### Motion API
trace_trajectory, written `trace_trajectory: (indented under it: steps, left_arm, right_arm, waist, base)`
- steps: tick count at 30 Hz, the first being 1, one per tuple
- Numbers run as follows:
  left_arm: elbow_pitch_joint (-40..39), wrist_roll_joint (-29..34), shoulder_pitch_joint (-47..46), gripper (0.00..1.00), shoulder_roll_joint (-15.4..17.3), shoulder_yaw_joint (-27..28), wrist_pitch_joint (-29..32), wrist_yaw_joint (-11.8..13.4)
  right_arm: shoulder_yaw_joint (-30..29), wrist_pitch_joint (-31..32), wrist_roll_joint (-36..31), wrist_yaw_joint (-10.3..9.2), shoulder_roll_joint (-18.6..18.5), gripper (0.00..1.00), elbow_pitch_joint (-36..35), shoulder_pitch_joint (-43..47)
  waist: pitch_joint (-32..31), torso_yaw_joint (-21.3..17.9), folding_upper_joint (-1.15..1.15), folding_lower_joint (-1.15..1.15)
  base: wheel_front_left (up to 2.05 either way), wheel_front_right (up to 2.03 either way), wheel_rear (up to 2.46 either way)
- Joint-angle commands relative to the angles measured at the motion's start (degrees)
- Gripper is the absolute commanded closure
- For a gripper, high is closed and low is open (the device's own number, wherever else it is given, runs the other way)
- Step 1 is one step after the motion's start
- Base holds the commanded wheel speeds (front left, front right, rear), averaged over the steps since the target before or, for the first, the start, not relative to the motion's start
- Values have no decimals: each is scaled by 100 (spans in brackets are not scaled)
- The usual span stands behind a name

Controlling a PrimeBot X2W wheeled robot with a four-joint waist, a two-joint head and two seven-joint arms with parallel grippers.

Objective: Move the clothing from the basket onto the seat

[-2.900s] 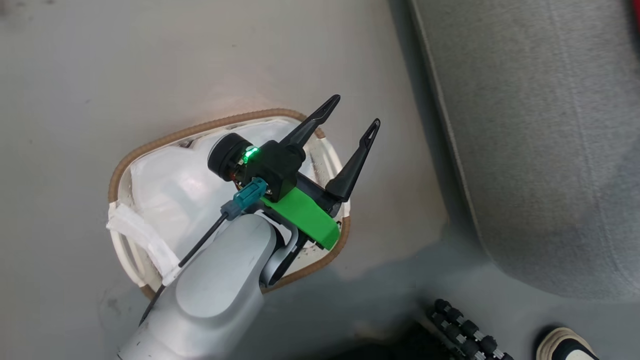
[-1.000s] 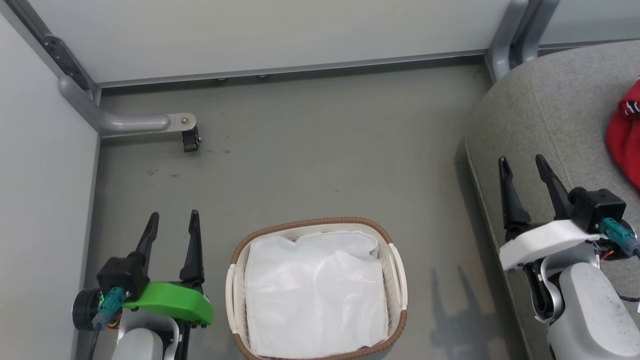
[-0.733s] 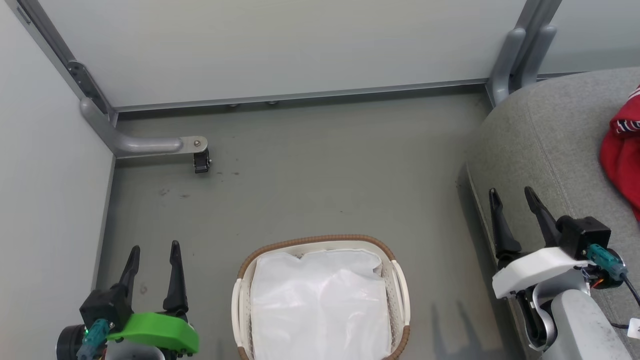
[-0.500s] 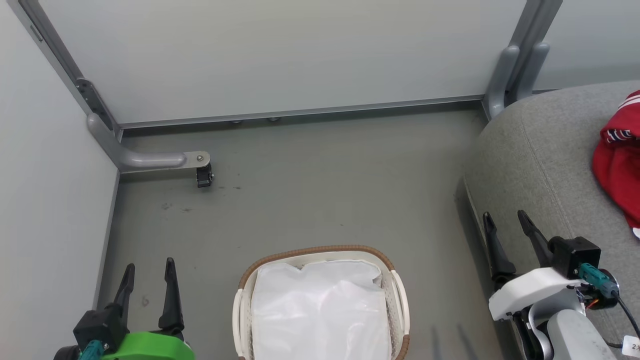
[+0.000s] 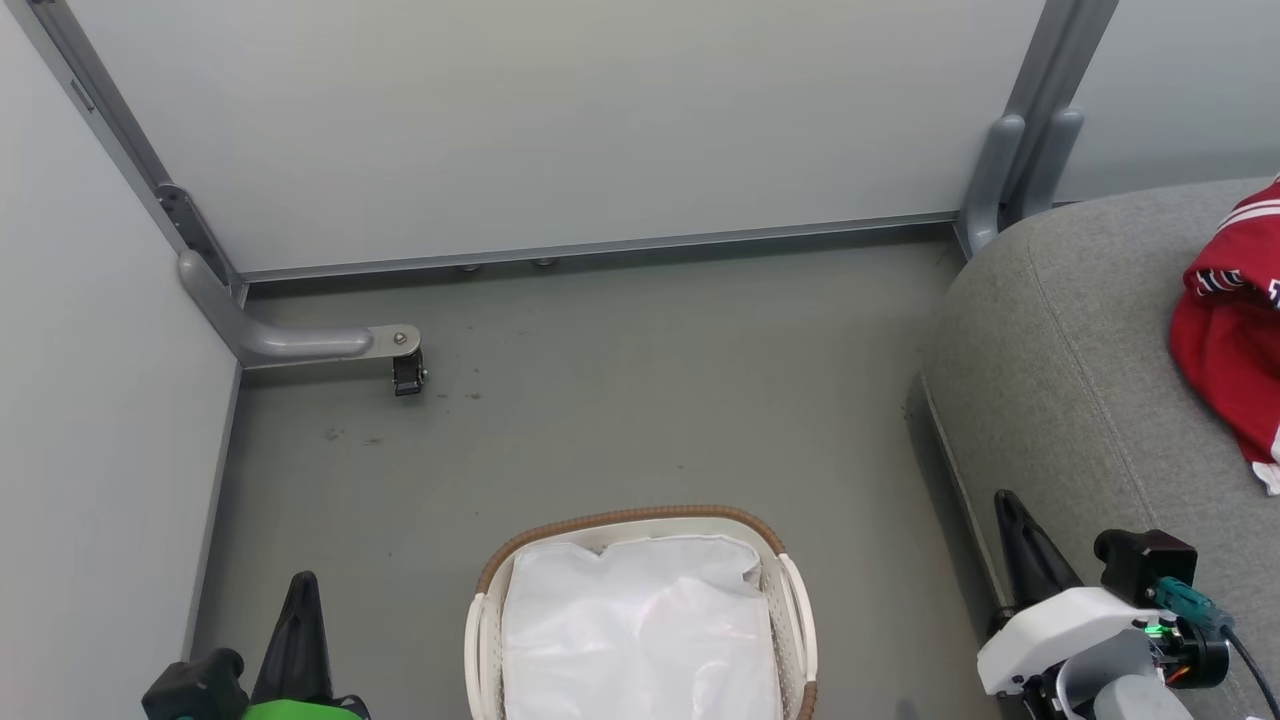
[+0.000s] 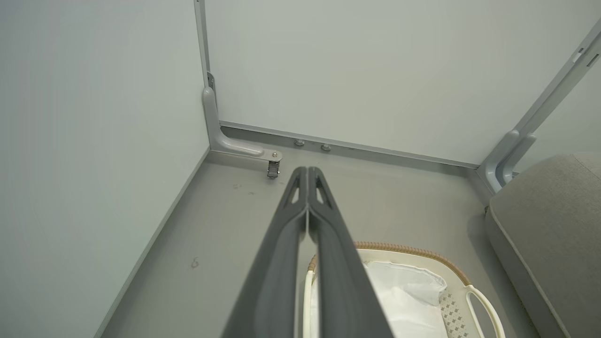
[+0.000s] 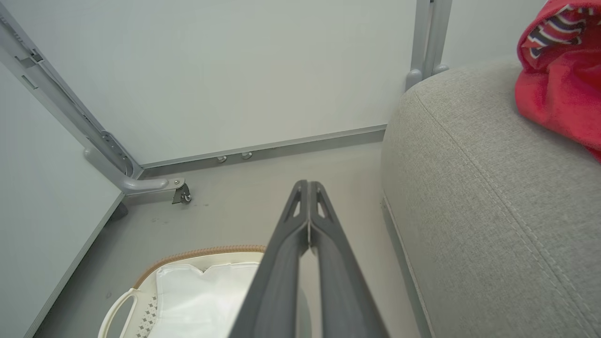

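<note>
Closest to the robot, the left gripper (image 5: 300, 600) and the right gripper (image 5: 1010, 515) each have their fingers pressed together, pinching nothing. Between them on the floor (image 5: 620, 400) sits the basket (image 5: 620, 514), with just its white liner (image 5: 640, 640) showing inside. Farther off to the right, the red clothing (image 5: 1225, 340) lies on the seat (image 5: 1060, 380), up and right of the right gripper, much the nearer arm. I'd judge nothing is left to carry.
</note>
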Motion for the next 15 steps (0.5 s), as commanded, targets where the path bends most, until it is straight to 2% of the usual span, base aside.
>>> trace_trajectory:
  steps: [1,15]
  left_arm:
    - [-85,-278,-74,100,18,30,51,-1]
    - [-136,-1642,-256,100,25,112,424,-2]
  right_arm:
    - [-54,68,269,0,-34,100,-109,-103]
    - [-135,408,1643,-1,-16,100,-323,-51]
  waist:
    - [-2,2,0,0]
    - [-25,13,0,0]
  base:
    - [0,0,0]
    - [0,0,0]
